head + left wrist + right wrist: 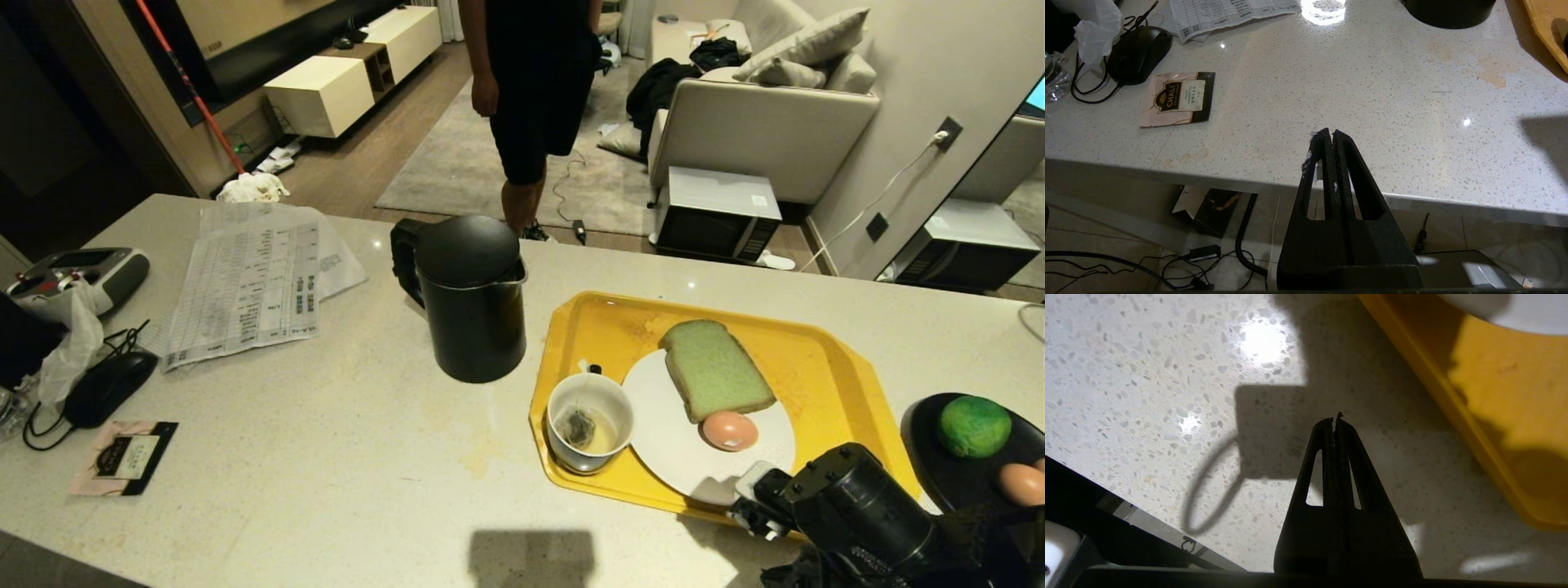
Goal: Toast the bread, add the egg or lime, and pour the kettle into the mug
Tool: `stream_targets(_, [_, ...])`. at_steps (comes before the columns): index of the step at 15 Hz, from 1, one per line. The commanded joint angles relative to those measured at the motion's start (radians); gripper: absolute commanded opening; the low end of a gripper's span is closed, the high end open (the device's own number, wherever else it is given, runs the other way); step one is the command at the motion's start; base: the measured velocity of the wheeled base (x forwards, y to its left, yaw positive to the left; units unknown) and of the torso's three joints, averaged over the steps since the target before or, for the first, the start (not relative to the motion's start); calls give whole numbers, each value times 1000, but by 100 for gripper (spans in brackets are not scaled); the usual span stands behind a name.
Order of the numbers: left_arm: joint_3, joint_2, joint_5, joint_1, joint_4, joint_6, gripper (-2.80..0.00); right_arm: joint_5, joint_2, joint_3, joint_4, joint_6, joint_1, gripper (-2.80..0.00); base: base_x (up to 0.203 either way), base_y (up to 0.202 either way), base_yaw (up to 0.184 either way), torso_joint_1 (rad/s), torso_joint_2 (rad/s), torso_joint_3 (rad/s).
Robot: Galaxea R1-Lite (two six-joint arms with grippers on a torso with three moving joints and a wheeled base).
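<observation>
Sitting on a speckled pale counter (343,457): yellow tray (824,359) right of centre, holding white plate (678,457) and mug (589,422). Lying on the plate: bread (715,369), green slice with tan crust, leaning toward the far side; egg (729,430) resting just beside the bread's near edge, seemingly touching it. Standing at the tray's near-left corner, just beside the plate: mug, with pale liquid and a tea bag showing inside. Standing upright on bare counter left of the tray, near but apart: kettle (469,298), lid on, handle facing far-left. Resting in a black dish (963,482) at the right edge, off the tray: lime (974,425), with another egg just beside it. Hovering low over the counter at the tray's near rim, near the plate's front edge: right gripper (1334,421), fingers pressed together, holding nothing, well apart from kettle and lime. Hanging at the counter's near edge, far from the tray: left gripper (1329,134), fingers also together, empty. Lying left on the counter: printed sheets (245,286), black mouse (110,385), tea sachet (1177,98). Standing beyond the counter: person (535,90) in dark clothes.
</observation>
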Motion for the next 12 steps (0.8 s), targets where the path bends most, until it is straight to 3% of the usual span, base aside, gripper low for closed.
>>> stream_targets(1, [2,-2,0,0,-1,0,-280,-2,45,-11,-21,1,19,-280,0,0,0,0,0,0])
stream_targets(12, [2,-2,0,0,-1,0,-280,-22,131,-143,-32,0,19,-280,0,0,0,0,0,0])
